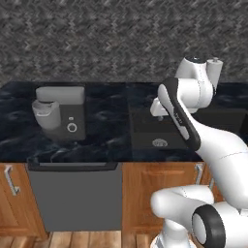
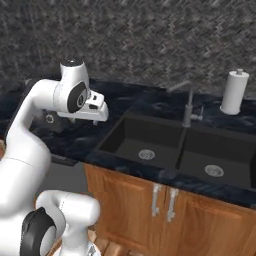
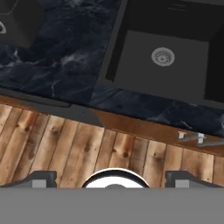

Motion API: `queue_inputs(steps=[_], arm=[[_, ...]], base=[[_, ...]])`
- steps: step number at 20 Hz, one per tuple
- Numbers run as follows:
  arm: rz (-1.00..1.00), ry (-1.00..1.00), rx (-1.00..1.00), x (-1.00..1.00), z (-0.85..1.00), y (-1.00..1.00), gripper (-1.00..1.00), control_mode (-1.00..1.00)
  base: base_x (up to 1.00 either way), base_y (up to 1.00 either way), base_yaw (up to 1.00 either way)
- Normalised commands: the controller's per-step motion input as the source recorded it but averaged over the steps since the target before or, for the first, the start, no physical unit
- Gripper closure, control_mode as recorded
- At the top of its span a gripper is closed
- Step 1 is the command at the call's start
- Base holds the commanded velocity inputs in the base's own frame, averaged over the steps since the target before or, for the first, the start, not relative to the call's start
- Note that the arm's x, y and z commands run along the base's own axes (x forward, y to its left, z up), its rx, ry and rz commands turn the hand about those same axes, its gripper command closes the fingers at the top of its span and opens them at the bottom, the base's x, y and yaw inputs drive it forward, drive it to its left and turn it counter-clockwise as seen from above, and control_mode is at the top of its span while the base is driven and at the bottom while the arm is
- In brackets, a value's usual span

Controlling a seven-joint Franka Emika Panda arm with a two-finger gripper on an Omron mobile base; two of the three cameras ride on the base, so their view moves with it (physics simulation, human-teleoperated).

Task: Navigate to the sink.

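Black sink (image 2: 170, 145) lies ahead, tool (image 2: 95, 112) hanging over the floor in front of the counter.

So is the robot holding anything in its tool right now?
No, nothing. In the hand view the tool has its two tips wide apart with only wooden floor and a round white part of the robot between them, and it hangs in front of the sink.

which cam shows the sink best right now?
Right base view: the sink shows both basins, both drains and the faucet, unobstructed. In the left base view the arm covers much of it; one drain is visible. The hand view looks down into one basin with its drain, cropped at the edge.
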Motion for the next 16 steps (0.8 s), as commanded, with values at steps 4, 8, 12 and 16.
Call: queue_inputs(steps=[4,8,12,16], arm=[[0.0,0.0,0.0,0.0,0.0,0.0,-1.0,1.0],[0.0,0.0,0.0,0.0,0.0,0.0,-1.0,1.0],[0.0,0.0,0.0,0.0,0.0,0.0,-1.0,1.0],[0.0,0.0,0.0,0.0,0.0,0.0,-1.0,1.0]], base=[[0.74,-0.99,-0.01],[0.35,-0.8,-0.11],[0.28,-0.37,-0.26],[0.4,-0.01,-0.33]])
